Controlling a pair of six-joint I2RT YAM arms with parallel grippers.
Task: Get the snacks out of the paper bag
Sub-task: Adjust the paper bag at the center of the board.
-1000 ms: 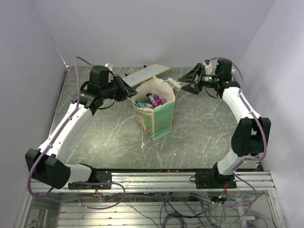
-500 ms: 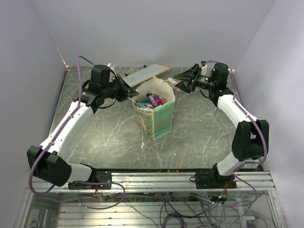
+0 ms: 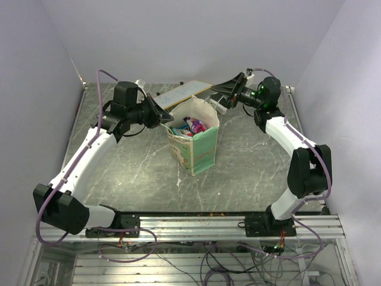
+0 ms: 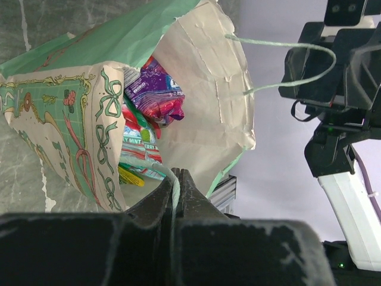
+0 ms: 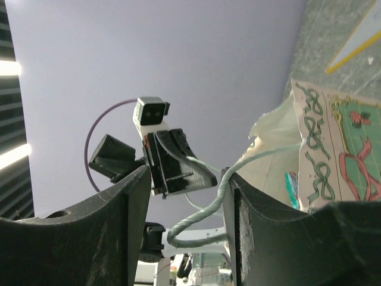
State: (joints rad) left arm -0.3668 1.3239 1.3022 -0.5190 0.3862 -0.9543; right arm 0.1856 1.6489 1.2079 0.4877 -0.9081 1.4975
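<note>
The mint-green paper bag (image 3: 193, 146) stands upright mid-table, mouth open. The snacks lie inside it: a purple packet (image 4: 156, 89) on top, with red, green and blue-white ones (image 4: 138, 149) below; they also show in the top view (image 3: 189, 126). My left gripper (image 3: 162, 118) is at the bag's left rim. In its wrist view the left gripper (image 4: 177, 174) is shut on the near cord handle (image 4: 174, 182). My right gripper (image 3: 225, 92) is open behind the bag's far right corner. The far cord handle (image 5: 199, 223) loops between the open fingers of the right gripper (image 5: 186, 176) and touches the right finger (image 5: 238, 196).
A flat white board (image 3: 184, 91) lies at the back of the table, just behind the bag. Purple-grey walls close in the left, back and right. A metal rail (image 3: 202, 225) with the arm bases runs along the near edge.
My right gripper has swung left and towards the back, closing in on the bag's far handle. The left gripper and the bag have stayed put.
</note>
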